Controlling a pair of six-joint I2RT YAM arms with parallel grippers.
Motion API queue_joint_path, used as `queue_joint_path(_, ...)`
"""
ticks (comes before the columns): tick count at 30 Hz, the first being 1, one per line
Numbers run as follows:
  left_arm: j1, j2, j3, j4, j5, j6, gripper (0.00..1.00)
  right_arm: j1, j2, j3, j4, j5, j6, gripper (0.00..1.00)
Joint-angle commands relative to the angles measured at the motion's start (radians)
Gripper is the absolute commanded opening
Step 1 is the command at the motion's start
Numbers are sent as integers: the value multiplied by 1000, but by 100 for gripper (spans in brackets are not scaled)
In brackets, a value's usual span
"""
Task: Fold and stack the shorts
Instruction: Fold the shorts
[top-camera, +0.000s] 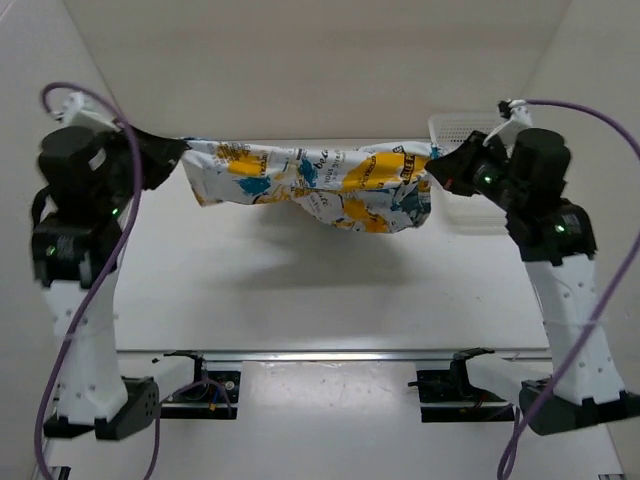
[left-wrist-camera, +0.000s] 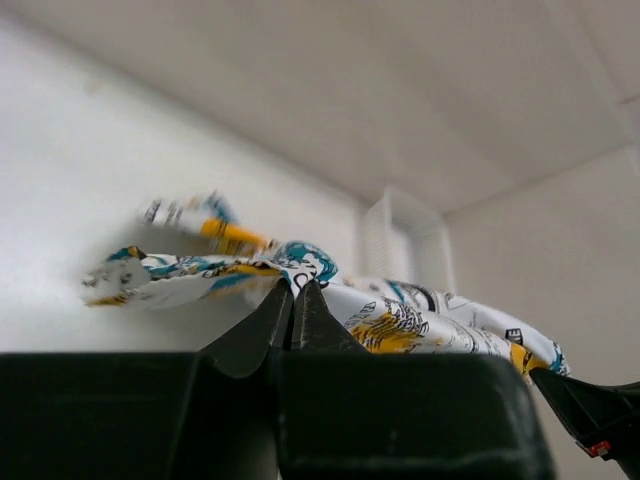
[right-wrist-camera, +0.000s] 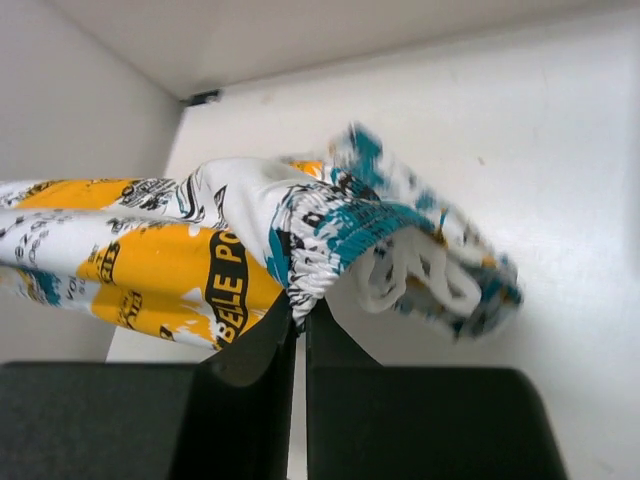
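Left of the white plastic mesh basket (top-camera: 458, 128), above the pale table (top-camera: 300, 300), the soft white fabric shorts with teal, yellow-orange and black print (top-camera: 310, 185) hang stretched between both arms, clear of the surface, with the middle sagging. Left pincer (top-camera: 178, 156) is clamped tight on one end of the fabric, the end far from the basket. Right pincer (top-camera: 432, 172) is clamped on the elastic waistband (right-wrist-camera: 320, 250) by the white drawstring (right-wrist-camera: 410, 275), right at the basket's near-left corner. Both bites look thin: only a fabric edge sits between the fingertips in the wrist views, with bunched cloth spilling past. My read: this is spread-and-lay before the first fold. To do it well, hold both grips closed and lower both ends at matched height so the sagging belly lands first. Then draw away from the basket to pull wrinkles flat. Don't add sideways tension; a thin pinch could slip. Land it well clear of the basket so the right end doesn't snag the mesh. No folded stack is visible, so the task looks early.
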Motion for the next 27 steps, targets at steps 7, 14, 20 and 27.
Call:
queue_joint_path(7, 11, -286, 183, -48, -105, 27, 10, 0, -254, 267, -136, -292, -237, 0)
queue_joint_path(14, 11, -231, 379, -47, -145, 18, 10, 0, -250, 312, -179, -204, -102, 0)
queue_joint_path(20, 11, -58, 289, -6, -131, 52, 10, 0, -175, 119, -147, -32, -56, 0)
queue_joint_path(27, 21, 252, 85, 69, -100, 70, 10, -10, 66, -152, 61, 79, -38, 0)
